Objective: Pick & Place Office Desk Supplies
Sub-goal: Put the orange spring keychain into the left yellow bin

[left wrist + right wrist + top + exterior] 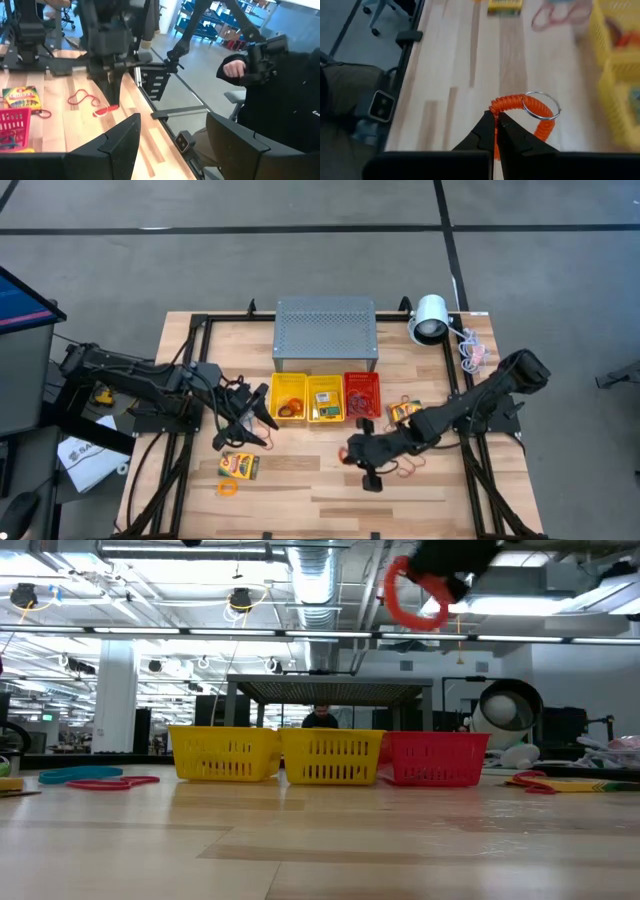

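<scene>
The right gripper [497, 131] is closed on an orange coiled band loop [520, 111] with a metal ring [541, 105] on it, and is held above the table [330, 480], in front of the red basket [362, 395]. In the low view the loop [412, 598] is seen hanging high over the baskets, clear of the tabletop.

The left gripper [245, 420] is positioned just beside the outer yellow basket [288, 397], with its fingers [120, 142] parted and nothing between them.

3 mesh baskets are set in a row in front of the grey perforated box [325, 332]: 2 yellow and 1 red. An orange loop is seen in the outer yellow basket, a card box in the middle yellow basket [326, 397], and red loops in the red one.

On the table's left part, a yellow-and-green card box [239, 466] is lying near an orange loop [229, 487]. Another card box [404, 412] is placed near the right arm, with thin red loops [84, 96] beside it.

A person [285, 95] is seated beyond the table edge in the left wrist view.
</scene>
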`<action>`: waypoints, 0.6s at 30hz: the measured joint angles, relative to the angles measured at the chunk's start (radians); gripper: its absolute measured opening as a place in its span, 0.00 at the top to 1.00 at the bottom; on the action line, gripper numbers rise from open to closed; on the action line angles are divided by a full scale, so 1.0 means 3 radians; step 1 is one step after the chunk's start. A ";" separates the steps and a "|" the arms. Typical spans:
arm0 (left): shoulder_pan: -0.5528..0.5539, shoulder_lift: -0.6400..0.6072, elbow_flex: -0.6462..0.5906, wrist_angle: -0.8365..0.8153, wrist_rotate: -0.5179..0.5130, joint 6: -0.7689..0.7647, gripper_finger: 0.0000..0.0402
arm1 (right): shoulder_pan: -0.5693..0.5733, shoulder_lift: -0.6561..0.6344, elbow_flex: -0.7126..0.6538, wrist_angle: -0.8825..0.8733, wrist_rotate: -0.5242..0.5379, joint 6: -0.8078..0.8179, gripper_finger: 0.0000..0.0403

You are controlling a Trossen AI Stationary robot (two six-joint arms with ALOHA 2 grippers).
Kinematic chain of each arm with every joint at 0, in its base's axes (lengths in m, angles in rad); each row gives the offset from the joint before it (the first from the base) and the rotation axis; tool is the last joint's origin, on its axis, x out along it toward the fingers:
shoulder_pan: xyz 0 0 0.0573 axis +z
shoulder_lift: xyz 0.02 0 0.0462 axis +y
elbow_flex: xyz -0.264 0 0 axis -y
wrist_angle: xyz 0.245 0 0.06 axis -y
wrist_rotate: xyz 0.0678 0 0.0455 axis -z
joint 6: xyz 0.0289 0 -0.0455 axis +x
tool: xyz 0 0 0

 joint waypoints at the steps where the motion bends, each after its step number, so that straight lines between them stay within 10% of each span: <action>1: 0.0000 0.0000 -0.0019 0.0001 -0.0001 0.0000 0.45 | -0.0039 0.0000 0.0033 -0.0002 0.0000 -0.0119 1.00; 8: 0.0001 0.0001 -0.0205 0.0047 -0.0317 0.0074 0.45 | -0.0317 0.0000 0.0143 0.0185 -0.0166 -0.0906 1.00; 18: -0.0060 0.0020 -0.0434 0.0685 -0.0181 0.0072 0.45 | -0.0509 0.0000 0.0144 0.1368 -0.1425 -0.1612 1.00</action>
